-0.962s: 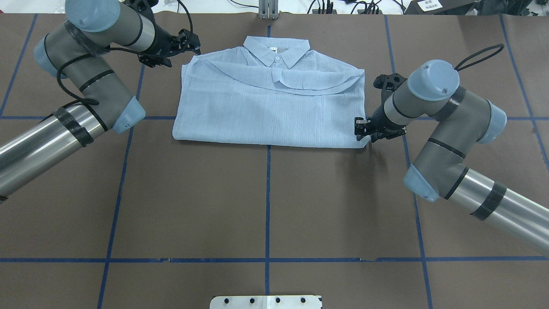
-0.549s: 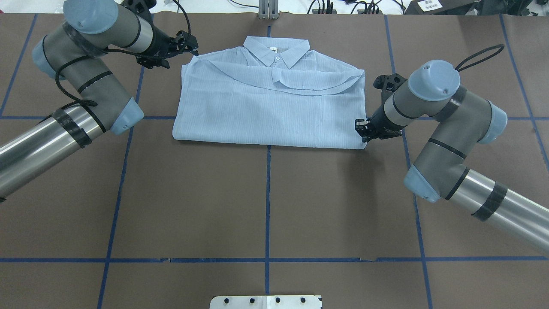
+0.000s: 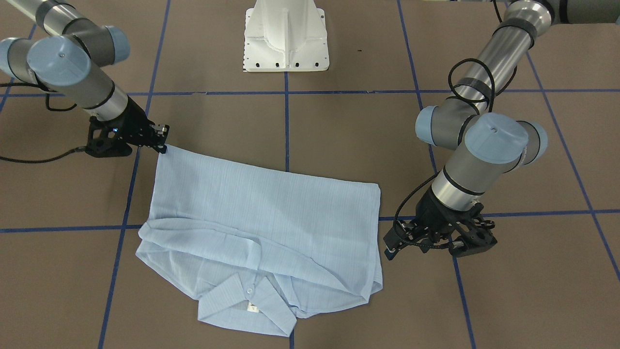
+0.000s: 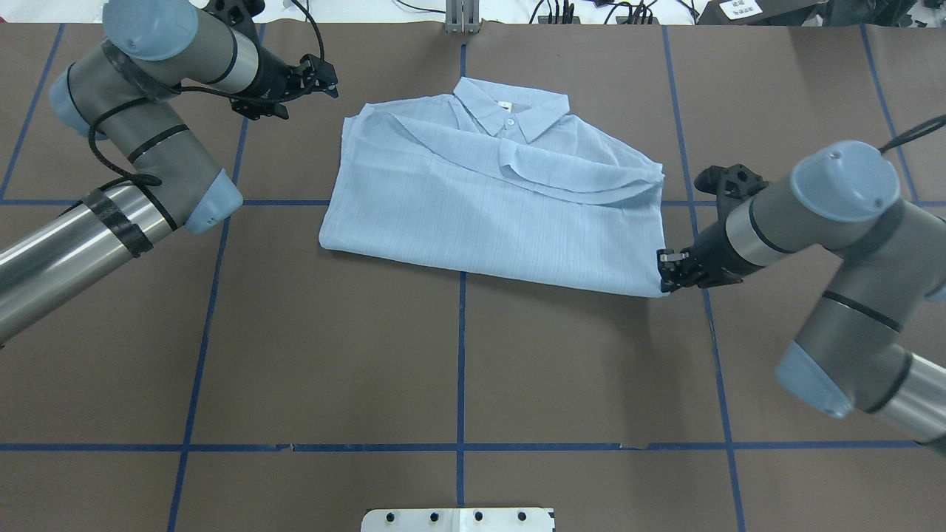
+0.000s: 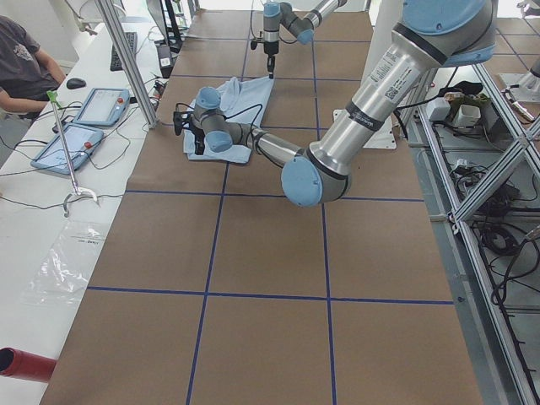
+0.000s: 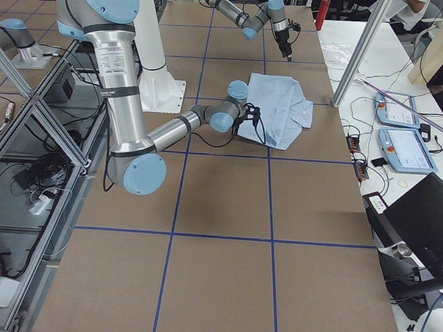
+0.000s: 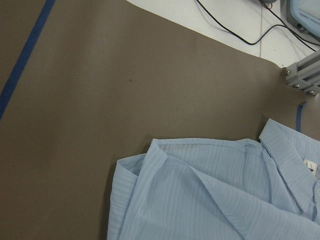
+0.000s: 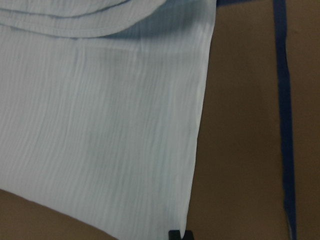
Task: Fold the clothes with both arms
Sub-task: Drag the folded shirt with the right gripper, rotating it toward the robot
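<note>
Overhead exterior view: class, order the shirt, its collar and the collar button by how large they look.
Largest to smallest:
1. shirt
2. collar
3. collar button
The gaps in size are clear, so none tie.

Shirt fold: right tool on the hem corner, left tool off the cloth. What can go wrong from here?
1. The right tool pinches only the very hem corner of the shirt; the thin fabric could slip out or its layers separate.
2. The left tool is clear of the shirt, so a one-sided pull may drag it more askew to the blue tape lines.
</note>
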Available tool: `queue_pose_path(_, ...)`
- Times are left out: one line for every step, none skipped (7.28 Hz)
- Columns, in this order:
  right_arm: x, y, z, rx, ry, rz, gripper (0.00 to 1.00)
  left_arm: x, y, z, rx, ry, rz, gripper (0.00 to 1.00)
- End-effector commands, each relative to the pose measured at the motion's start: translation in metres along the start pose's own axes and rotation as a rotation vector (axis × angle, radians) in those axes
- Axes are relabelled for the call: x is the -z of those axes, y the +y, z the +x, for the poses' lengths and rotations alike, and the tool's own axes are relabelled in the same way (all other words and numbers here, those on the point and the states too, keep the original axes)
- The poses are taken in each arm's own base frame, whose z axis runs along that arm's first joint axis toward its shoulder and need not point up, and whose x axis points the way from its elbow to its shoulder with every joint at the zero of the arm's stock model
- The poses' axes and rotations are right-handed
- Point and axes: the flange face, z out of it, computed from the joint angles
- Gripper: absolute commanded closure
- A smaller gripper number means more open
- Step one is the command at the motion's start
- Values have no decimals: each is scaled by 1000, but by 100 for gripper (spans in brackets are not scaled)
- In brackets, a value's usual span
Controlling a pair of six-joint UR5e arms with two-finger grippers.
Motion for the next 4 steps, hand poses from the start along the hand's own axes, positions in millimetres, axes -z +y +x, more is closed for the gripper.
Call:
queue_pose_path(28,90,32,22,15,-97,100,10,5,-7,-5,10,7,2)
queue_pose_path(30,140,16,57,3,-181,100,15,8,-7,-7,18,7,2)
queue_pose_path(33,187,-11,63,-24,-267,100,21,10,-7,-11,28,9,2)
queue_pose_path(30,231,-30,83,-32,-350,100,23,12,-10,-12,30,6,2)
